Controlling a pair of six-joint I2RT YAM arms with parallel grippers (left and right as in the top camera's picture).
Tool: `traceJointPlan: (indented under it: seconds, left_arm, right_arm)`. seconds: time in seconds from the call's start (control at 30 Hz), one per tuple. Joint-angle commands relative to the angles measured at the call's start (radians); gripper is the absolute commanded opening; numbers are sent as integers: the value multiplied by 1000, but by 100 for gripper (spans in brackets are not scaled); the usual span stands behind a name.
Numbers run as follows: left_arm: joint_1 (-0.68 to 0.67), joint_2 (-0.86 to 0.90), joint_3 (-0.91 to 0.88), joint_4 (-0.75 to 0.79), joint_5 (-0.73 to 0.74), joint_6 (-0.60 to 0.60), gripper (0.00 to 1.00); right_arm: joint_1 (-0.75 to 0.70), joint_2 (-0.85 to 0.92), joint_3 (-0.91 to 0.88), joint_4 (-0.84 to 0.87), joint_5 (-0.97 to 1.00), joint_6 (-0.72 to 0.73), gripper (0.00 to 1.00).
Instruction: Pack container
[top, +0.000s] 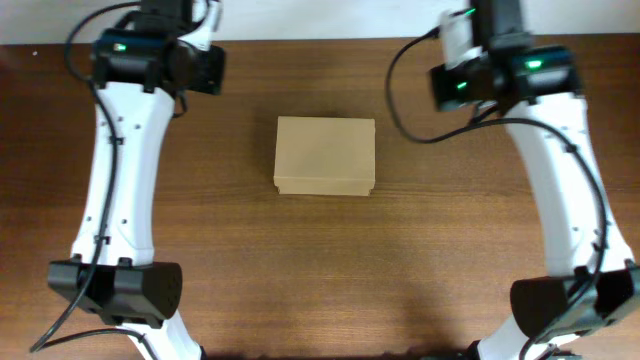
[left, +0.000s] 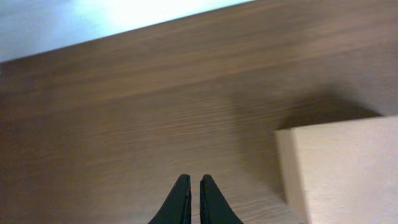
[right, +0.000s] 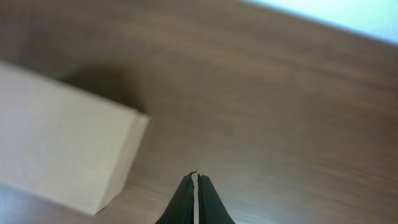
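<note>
End effector L (left: 194, 180), end effector R (right: 196, 176) tips together; container (top: 325, 155) long axis left-right.

The overhead view is evenly lit and sharp; both wrist views are soft and blurred; the container (left: 342, 168) throws a dark shadow toward 12 o'clock; beyond the table (left: 124, 124) edge, white overexposure sits at 11 o'clock.

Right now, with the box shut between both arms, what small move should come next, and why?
Probably open the left gripper and bring it toward the box. The box lies closed on the table, and the right gripper is shut too, both empty and clear of it.
</note>
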Motion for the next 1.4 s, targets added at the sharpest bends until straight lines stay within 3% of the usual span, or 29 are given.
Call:
traceJointPlan:
  seconds: [0.0,0.1,0.17,0.27,0.33,0.43,0.53,0.57,0.6,0.67,0.7,1.37]
  left_arm:
    - [43,-28,20,-20,-31,-27,7]
    - [63,-28,20,-26,-33,-27,7]
    - [72,-28,20,-25,-33,-27,15]
    - [79,-28,20,-25,-33,-27,45]
    - [80,-28,20,-23,-33,-27,56]
    - [80,-27,20,-22,-37,-27,100]
    - [80,-28,20,-22,-37,-27,100]
    - [80,-28,20,-22,-37,-27,100]
    - [80,-28,20,-22,-36,-27,100]
    - [80,-28,20,-22,-36,-27,100]
    - [80,-28,20,-22,-36,-27,100]
    - [80,-28,20,-23,-36,-27,100]
  right_arm:
    - [-52,-34,80,-21,15,-6,4]
    - [-76,-34,107,-34,12,-6,4]
    - [-79,-34,112,-34,8,-6,4]
    - [-79,-34,112,-32,9,-6,4]
    - [-79,-34,112,-26,9,-6,4]
    - [-79,-34,112,-13,9,-6,4]
    - [-79,-34,113,-4,9,-6,5]
    - [-79,-34,113,-4,9,-6,14]
    - [-79,-34,113,-4,9,-6,35]
    - [-79,-34,113,-6,9,-6,59]
    - [-79,-34,113,-9,9,-6,99]
    - [-79,-32,113,-56,9,-6,99]
